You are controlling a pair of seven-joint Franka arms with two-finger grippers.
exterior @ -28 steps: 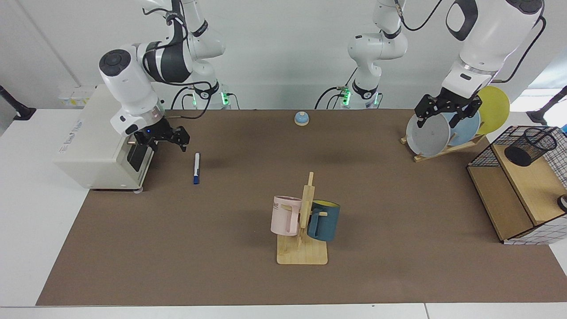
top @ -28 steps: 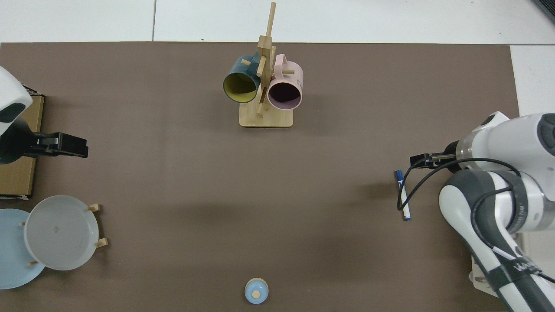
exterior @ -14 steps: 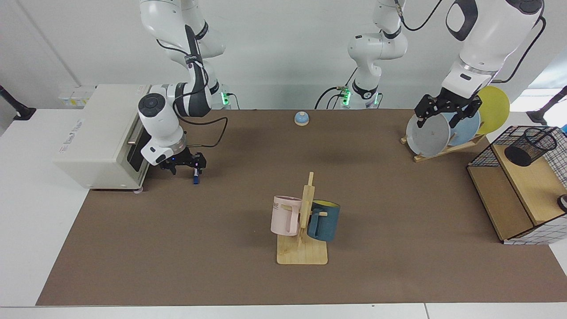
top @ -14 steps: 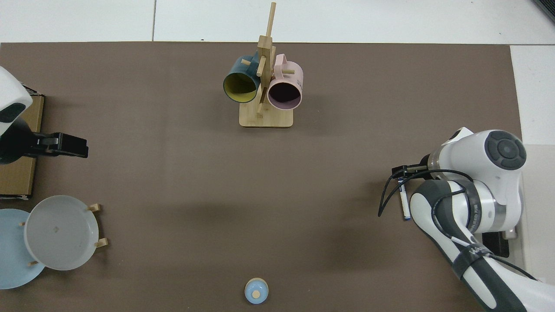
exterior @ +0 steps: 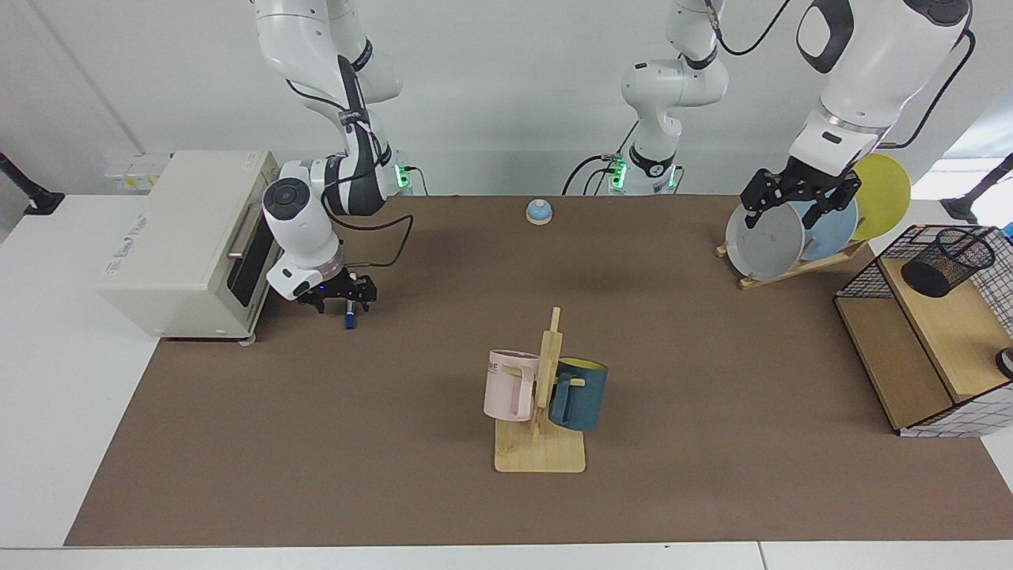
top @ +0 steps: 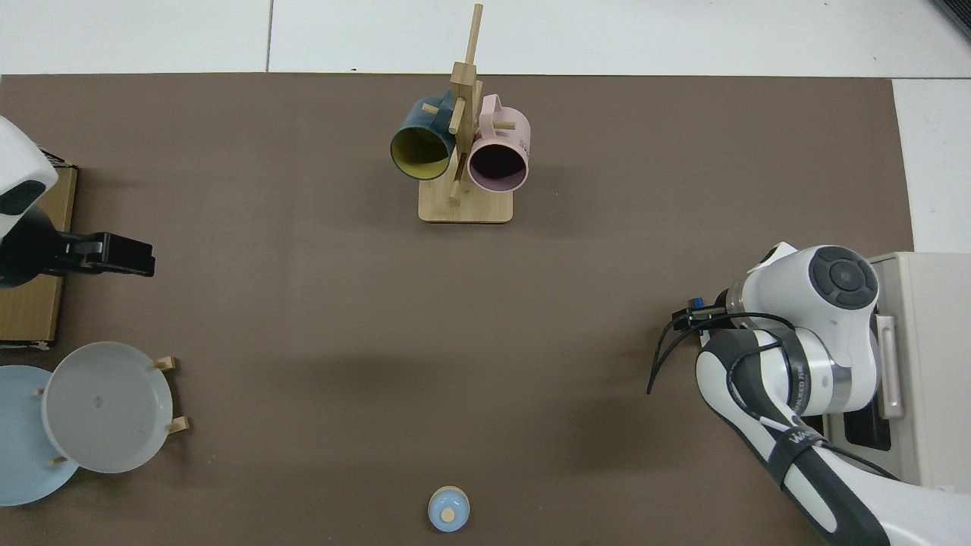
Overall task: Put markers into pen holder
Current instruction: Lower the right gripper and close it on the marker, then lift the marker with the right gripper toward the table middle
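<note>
Facing view, from its left edge: a white tabletop (exterior: 55, 380) carries a cream toaster oven (exterior: 186, 241), and beside it begins the brown mat (exterior: 380, 443) that covers most of the surface. My right gripper (exterior: 343, 296) is down at the mat just beside the oven, over the marker (exterior: 348, 321); only the marker's blue end shows below my fingers, and I cannot tell whether they are clamped on it. Further along, a small blue bell (exterior: 538, 210) sits near the back edge below the plain white wall (exterior: 506, 95). A wooden stand (exterior: 540, 443) with a pink mug (exterior: 510, 385) and a dark blue mug (exterior: 578, 393) stands mid-mat. My left gripper (exterior: 798, 207) waits, fingers spread, in front of the plate rack (exterior: 799, 237). The black mesh pen holder (exterior: 947, 261) stands on the wooden shelf box (exterior: 926, 348), well apart from the marker.
</note>
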